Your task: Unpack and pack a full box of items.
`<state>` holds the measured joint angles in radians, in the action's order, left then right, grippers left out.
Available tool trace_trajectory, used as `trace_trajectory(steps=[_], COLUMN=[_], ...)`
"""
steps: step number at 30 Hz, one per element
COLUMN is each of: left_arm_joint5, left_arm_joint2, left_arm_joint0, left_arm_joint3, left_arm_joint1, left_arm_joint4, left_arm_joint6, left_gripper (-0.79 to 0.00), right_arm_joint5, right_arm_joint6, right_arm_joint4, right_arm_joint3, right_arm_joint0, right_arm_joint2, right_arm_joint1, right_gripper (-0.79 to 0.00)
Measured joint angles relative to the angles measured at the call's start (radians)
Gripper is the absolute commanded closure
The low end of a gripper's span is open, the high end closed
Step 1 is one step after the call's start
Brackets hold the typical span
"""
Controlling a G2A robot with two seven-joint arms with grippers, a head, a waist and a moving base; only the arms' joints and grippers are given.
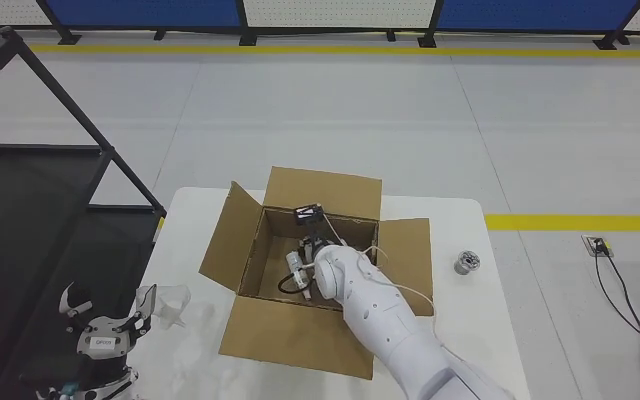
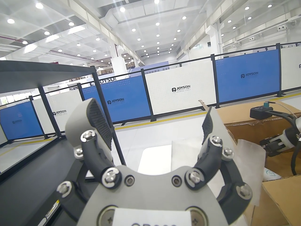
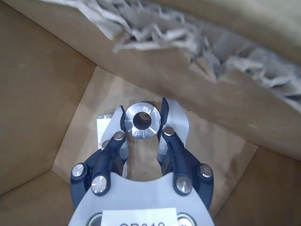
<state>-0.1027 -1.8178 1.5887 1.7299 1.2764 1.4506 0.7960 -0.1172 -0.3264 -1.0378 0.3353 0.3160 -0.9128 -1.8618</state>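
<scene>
The right claw (image 3: 142,111) hides most of a white packet (image 3: 101,128).

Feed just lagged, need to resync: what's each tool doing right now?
Left tool: open, empty.
Right tool: closed on a metal bushing inside the box.

Top view looks down on box (image 1: 290,340) — right wrist close inside.

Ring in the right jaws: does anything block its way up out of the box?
Nothing visible does. The box has its flaps folded outward, so the opening above the ring is free; walls stand only at its sides.
</scene>
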Motion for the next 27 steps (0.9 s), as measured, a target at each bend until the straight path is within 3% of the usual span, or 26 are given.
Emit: trace_trajectory(steps=[6, 12, 22, 27], left_arm_joint5=[0.001, 0.003, 0.000, -0.001], left_arm_joint2=[-0.001, -0.003, 0.001, 0.003], left_arm_joint0=[0.000, 0.003, -0.002, -0.005], left_arm_joint3=[0.000, 0.002, -0.002, -0.003], left_arm_joint1=[0.000, 0.000, -0.001, -0.001], left_arm_joint4=[0.000, -0.005, -0.002, 0.000], left_arm_joint6=[0.004, 0.005, 0.003, 0.004], left_gripper=[-0.785, -0.785, -0.785, -0.785], right_arm_joint5=[0.002, -0.020, -0.021, -0.005], right_arm_joint6=[0.003, -0.033, -0.156, -0.128], right_arm_joint4=[-0.043, -0.121, -0.286, -0.264], right_arm_joint3=[0.136, 0.359, 0.874, 1.045], right_arm_joint0=[0.057, 0.167, 0.467, 0.582], right_arm_joint2=[-0.019, -0.057, -0.177, -0.238], right_arm_joint1=[0.032, 0.077, 0.161, 0.179], right_gripper=[0.000, 0.000, 0.000, 0.000])
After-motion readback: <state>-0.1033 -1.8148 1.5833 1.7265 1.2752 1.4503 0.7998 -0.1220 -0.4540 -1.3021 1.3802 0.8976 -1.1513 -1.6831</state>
